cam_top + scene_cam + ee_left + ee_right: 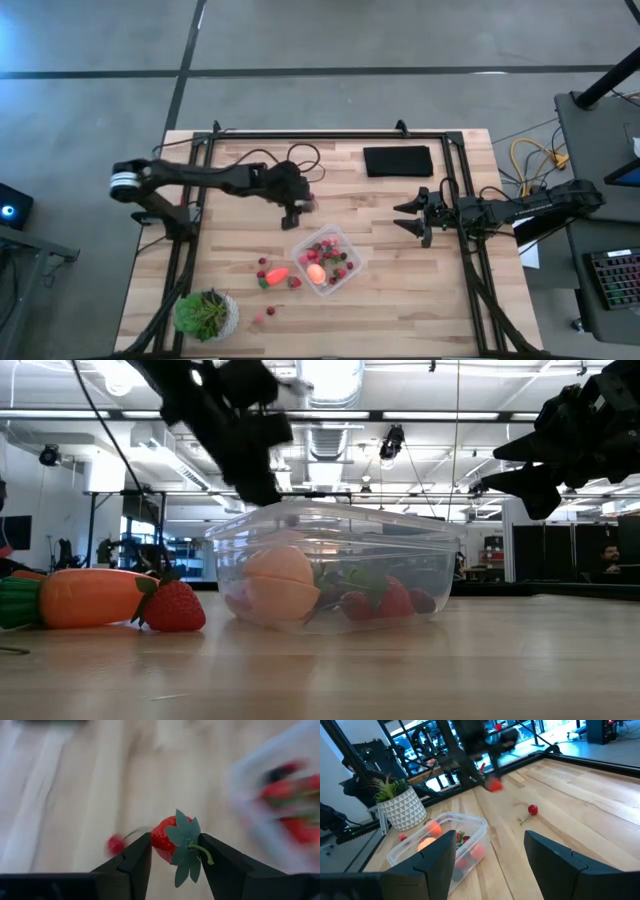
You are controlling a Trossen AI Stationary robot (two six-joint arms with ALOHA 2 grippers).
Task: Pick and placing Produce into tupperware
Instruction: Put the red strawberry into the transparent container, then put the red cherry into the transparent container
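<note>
Nearest us on the table point(420, 300) stands the potted plant point(205, 314) at the near left, with a loose berry or two just beside it; a little farther sit the orange carrot piece point(277, 275) and a few strawberries, just left of the tupperware point(352, 250), which already holds the round pink-orange fruit point(316, 273) and several red pieces; we judge all this produce light and smooth-skinned, so it may skid or roll if nudged, and the thin clear container would likely slide under a careless push; beyond the container the left pincer point(175, 851) hangs above the table, closed narrow on a strawberry point(167, 837), its fingers pressing the berry's red flanks with the green leaf cap sticking out forward, which we think the sound place to hold, the stalk being flimsy; a small cherry point(533, 810) lies loose on the boards nearby; well to the right the right pincer point(490, 851) waits with fingers spread and nothing between them; farthest lies the black pad point(398, 160).
</note>
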